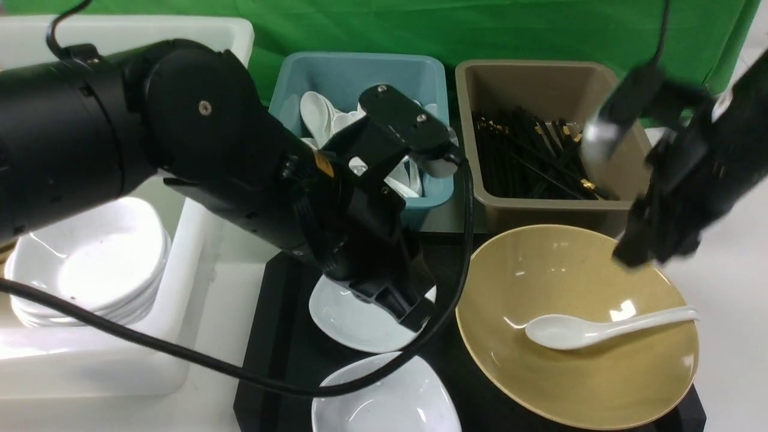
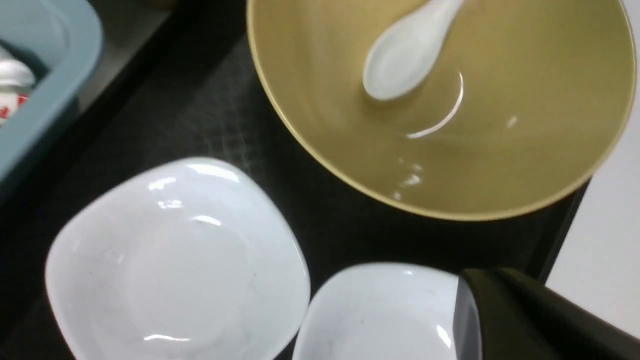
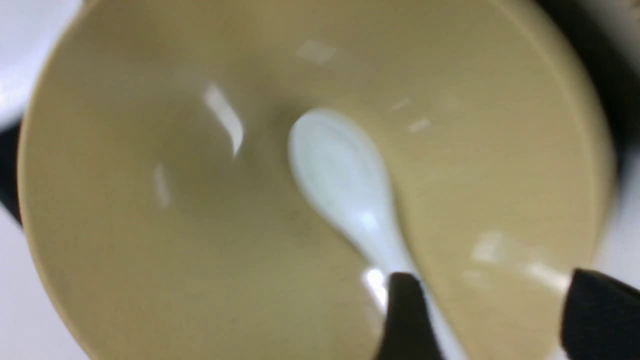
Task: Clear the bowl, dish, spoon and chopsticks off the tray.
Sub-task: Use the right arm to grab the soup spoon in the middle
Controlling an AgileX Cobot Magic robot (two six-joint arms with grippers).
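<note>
The mustard-yellow bowl (image 1: pixel 576 372) stands on the right of the black tray (image 1: pixel 282 336), with the white spoon (image 1: pixel 600 327) lying in it, handle over the right rim. Two white dishes sit on the tray's left, one far (image 1: pixel 354 318) and one near (image 1: pixel 390 405). My left gripper (image 1: pixel 411 309) is shut and empty high above the far dish; one finger (image 2: pixel 505 315) shows. My right gripper (image 3: pixel 495 305) hangs open and blurred above the bowl (image 3: pixel 200 225), beside the spoon's (image 3: pixel 340 175) handle. Black chopsticks (image 1: pixel 534 156) lie in the brown bin.
Behind the tray stand a teal bin (image 1: pixel 360 78) of white spoons and the brown bin (image 1: pixel 540 210). A white tub (image 1: pixel 198 240) at the left holds a stack of white dishes (image 1: pixel 90 264). My left arm's cable (image 1: pixel 180 354) loops over the tray's front.
</note>
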